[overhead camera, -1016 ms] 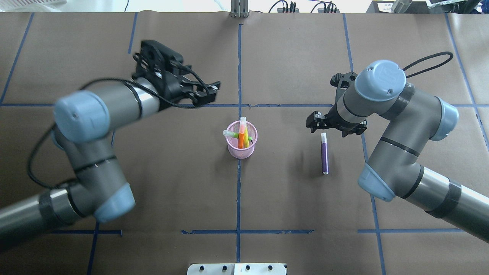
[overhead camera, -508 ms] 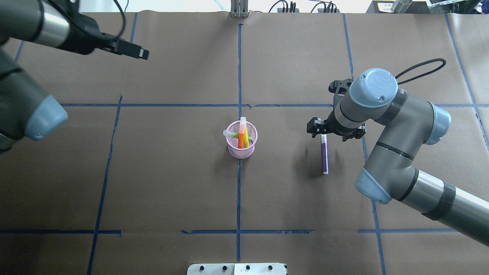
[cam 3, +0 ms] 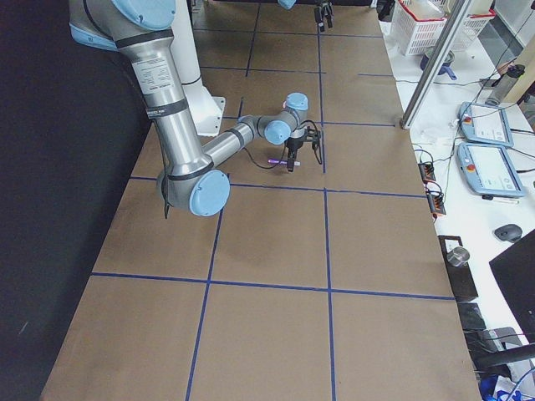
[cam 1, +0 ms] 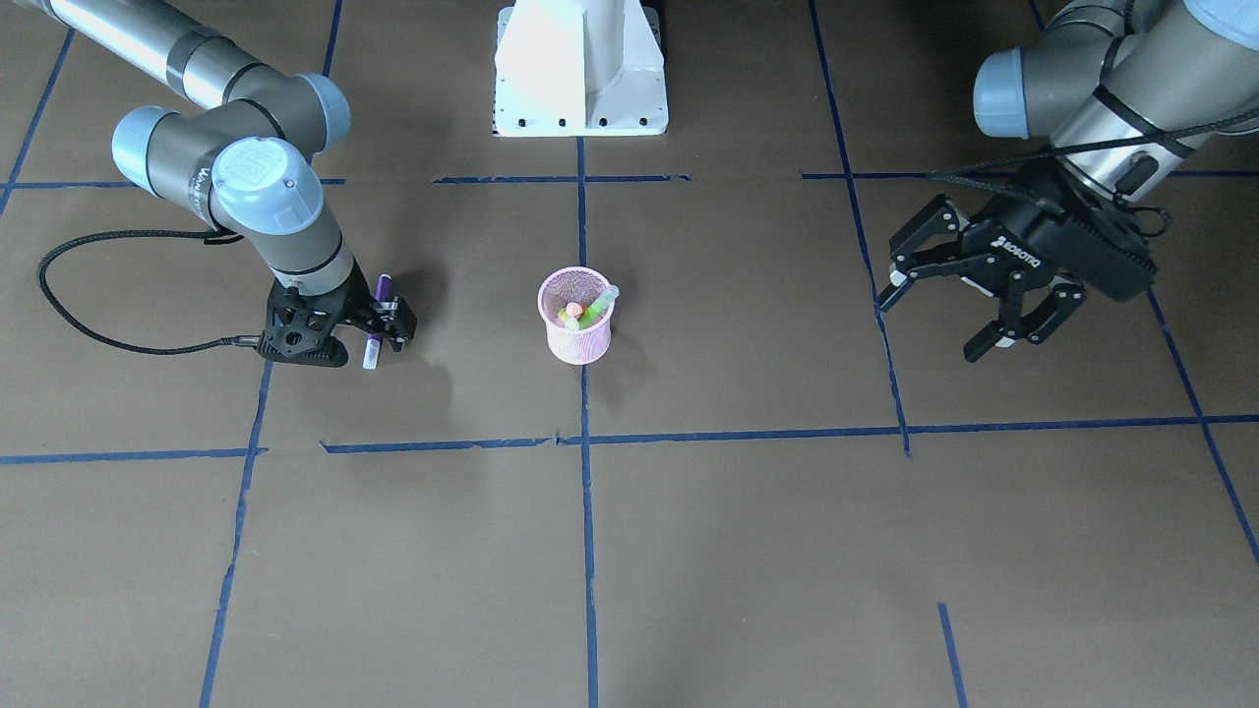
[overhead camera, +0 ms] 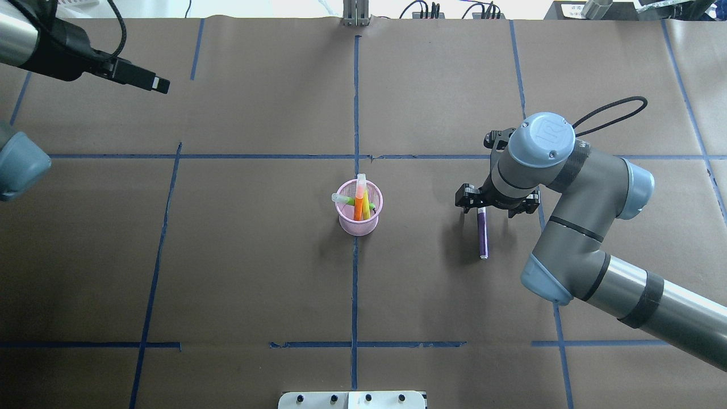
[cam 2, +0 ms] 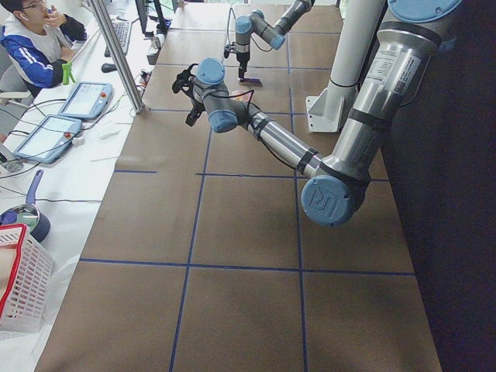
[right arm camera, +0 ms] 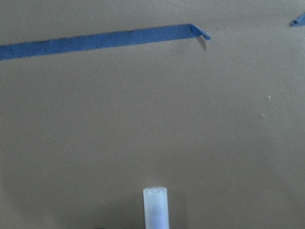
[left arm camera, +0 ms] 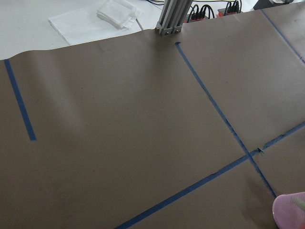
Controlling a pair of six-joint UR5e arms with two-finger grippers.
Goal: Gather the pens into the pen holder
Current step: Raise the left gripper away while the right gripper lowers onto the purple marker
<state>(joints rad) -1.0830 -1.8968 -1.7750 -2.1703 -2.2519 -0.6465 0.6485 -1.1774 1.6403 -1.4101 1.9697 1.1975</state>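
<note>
Overhead exterior hides most of the right gripper (overhead camera: pixel 481 200) under its own wrist and blue joint cap; from up there I only catch black bits sticking out on either side of the purple pen (overhead camera: pixel 482 236), which lies flat with its pale cap end tucked beneath. The front-facing view helps: the gripper is down at the counter (cam 1: pixel 748 551), jaws spread, one on each side of the pen near the capped end, and as far as I can make out they are not squeezing it, so it holds nothing. The right wrist camera catches just the blurry cap poking up from its bottom edge, fingers out of frame. The pen holder (overhead camera: pixel 358 226) stands upright mid-counter, well apart from the purple pen, with the orange pen (overhead camera: pixel 358 209) and green pen (overhead camera: pixel 352 201) leaning inside, caps up; the left wrist camera clips it to a pink sliver in one corner. The left gripper (cam 1: pixel 936 320) hangs off to the side, jaws wide and empty, "ROBOTIQ" legible in white on its body. Lettering on the right arm (cam 1: pixel 280 216) is too small to read. That arm is sharply bent, wrist pointing straight down; the left arm (cam 1: pixel 1102 88) is cut off by the frame edge, its gripper tilted down toward the counter
</note>
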